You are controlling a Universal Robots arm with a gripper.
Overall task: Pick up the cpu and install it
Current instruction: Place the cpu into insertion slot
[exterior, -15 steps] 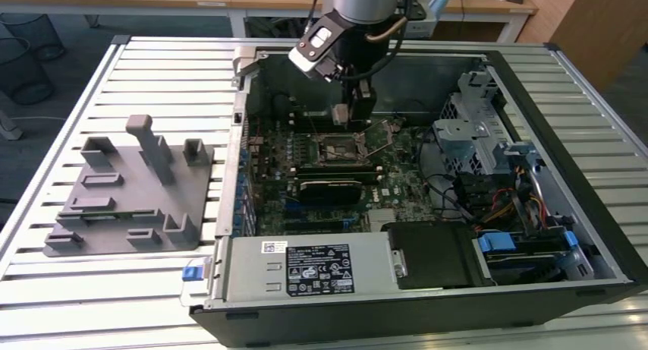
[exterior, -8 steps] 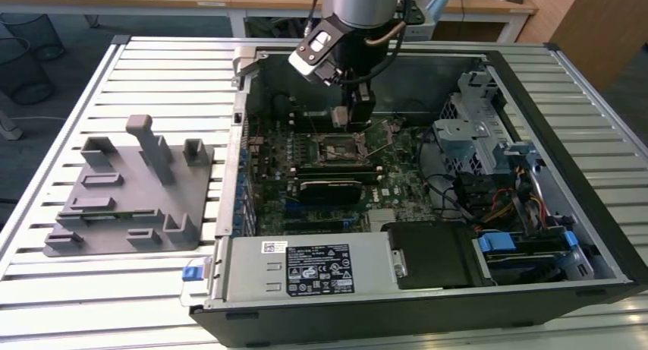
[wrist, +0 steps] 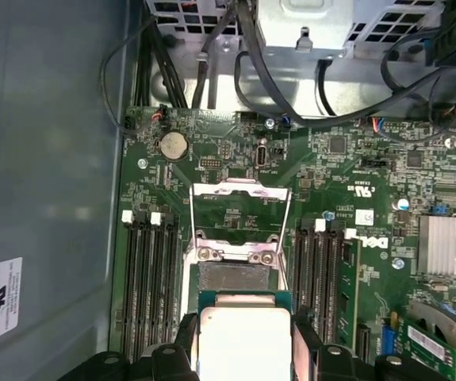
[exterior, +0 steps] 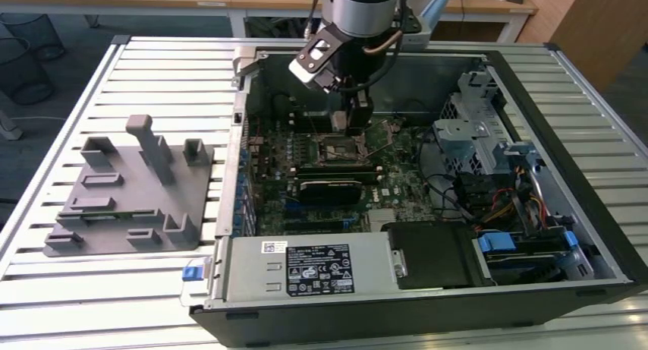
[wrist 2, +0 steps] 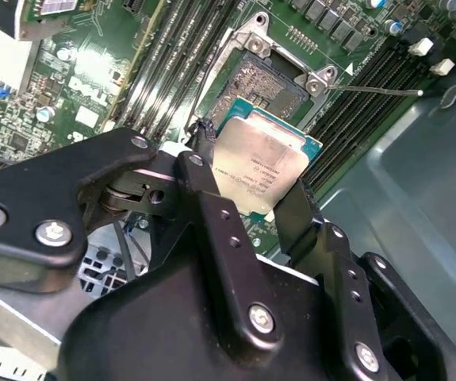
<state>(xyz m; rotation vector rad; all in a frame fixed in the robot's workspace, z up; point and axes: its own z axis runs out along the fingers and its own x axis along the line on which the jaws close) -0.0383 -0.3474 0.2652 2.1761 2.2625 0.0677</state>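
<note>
Well off to the exterior view's left of the black-framed square motherboard socket point(exterior: 332, 148) sits the grey plastic holder tray point(exterior: 121, 190). The black two-fingered gripper point(wrist 2: 251, 186) is clamped on two opposite edges of the small, flat, silvery-topped cpu point(wrist 2: 263, 167). It carries the chip just short of the open socket, edges squared to it and, I judge, not yet seated.

The exterior view looked down at a slant from well off to the socket's side, taking in the computer case point(exterior: 426, 312) and table point(exterior: 152, 61). Both wrist views sat close above the socket, peering past the hand point(wrist: 244, 321) from different sides, sharing socket and cpu point(wrist: 243, 349).
</note>
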